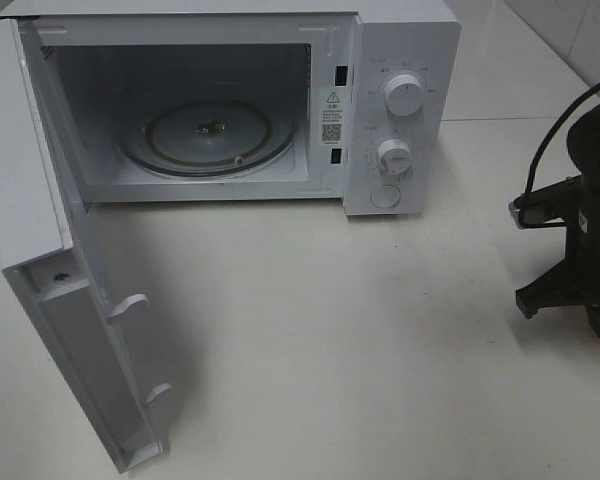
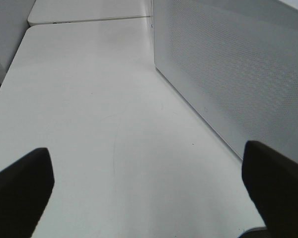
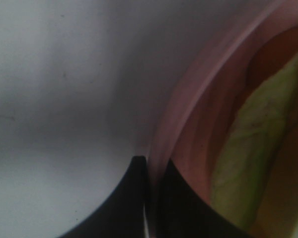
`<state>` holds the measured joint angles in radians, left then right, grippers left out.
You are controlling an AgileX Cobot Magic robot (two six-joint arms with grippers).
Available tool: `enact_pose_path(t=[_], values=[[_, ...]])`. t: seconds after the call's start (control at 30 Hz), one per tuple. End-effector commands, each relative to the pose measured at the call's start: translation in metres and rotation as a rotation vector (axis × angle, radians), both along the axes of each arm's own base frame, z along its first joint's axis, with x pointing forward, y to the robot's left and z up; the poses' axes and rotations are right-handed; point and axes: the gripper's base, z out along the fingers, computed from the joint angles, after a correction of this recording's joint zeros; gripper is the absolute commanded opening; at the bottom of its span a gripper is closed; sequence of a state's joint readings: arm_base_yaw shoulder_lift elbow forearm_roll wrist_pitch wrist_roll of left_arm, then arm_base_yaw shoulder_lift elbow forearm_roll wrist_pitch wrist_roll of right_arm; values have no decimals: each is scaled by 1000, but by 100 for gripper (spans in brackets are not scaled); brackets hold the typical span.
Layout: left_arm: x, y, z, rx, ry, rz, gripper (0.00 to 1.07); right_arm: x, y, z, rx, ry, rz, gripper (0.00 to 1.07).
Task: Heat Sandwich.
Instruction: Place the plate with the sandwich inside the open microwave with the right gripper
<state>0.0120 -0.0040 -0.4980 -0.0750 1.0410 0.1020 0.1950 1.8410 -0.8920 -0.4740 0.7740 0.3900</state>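
The sandwich (image 3: 253,148) shows only in the right wrist view, very close and blurred: a pale green-yellow filling with brown crust, lying on the pink plate (image 3: 198,89). My right gripper (image 3: 151,198) is shut on the plate's rim, one finger outside and one inside. In the high view the right gripper (image 1: 592,300) is at the far right edge of the table, and the plate and sandwich are almost wholly out of frame. My left gripper (image 2: 149,193) is open and empty, low over the table beside the microwave's perforated side wall (image 2: 238,74).
The white microwave (image 1: 400,60) stands at the back with its door (image 1: 40,230) swung wide open to the left. Its glass turntable (image 1: 208,135) is bare. Two knobs (image 1: 404,95) are on the right panel. The white table (image 1: 310,330) lies in front.
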Motion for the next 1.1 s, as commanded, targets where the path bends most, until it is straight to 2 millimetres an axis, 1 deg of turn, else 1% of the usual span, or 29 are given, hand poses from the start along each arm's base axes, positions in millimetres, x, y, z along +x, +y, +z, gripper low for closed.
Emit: enact_pose_path(t=[0.03,0.13,0.17,0.23,0.33,0.4,0.47,0.53,0.6,0.73,0.77,0.83,0.9,1.0,1.1], values=[[-4,-1,-1,-8,-27,-7,98,-1,0,2,-48,13,13,0],[-4,-1,-1,-8,-27,-7,98,-4,8,8,-80,7,35,0],[-4,-1,-1,-8,-27,-7,98,-6,11,13,-84,2,42,0],[-4,-1,-1,-8,-27,-7,98,-7,12,16,-87,-1,45,0],[-4,-1,-1,-8,-27,-7,98,-12,20,29,-96,-16,71,0],[-4,-1,-1,-8,-27,-7,98,-14,22,32,-101,-14,78,0],[-4,-1,-1,-8,-27,-7,98,-18,29,38,-103,-16,107,0],[-4,-1,-1,-8,-27,-7,98,-20,32,40,-100,-20,113,0],[-4,-1,-1,-8,-27,-7,98,-27,39,46,-94,-25,143,0],[-4,-1,-1,-8,-27,-7,98,-34,45,50,-84,-22,173,0],[-4,-1,-1,-8,-27,-7,98,-40,50,52,-83,-20,195,0],[-4,-1,-1,-8,-27,-7,98,-43,53,53,-80,-23,208,0],[-4,-1,-1,-8,-27,-7,98,-52,61,59,-76,-24,245,0],[-4,-1,-1,-8,-27,-7,98,-56,65,63,-78,-25,268,0],[-4,-1,-1,-8,-27,-7,98,-64,77,71,-68,-46,332,0]])
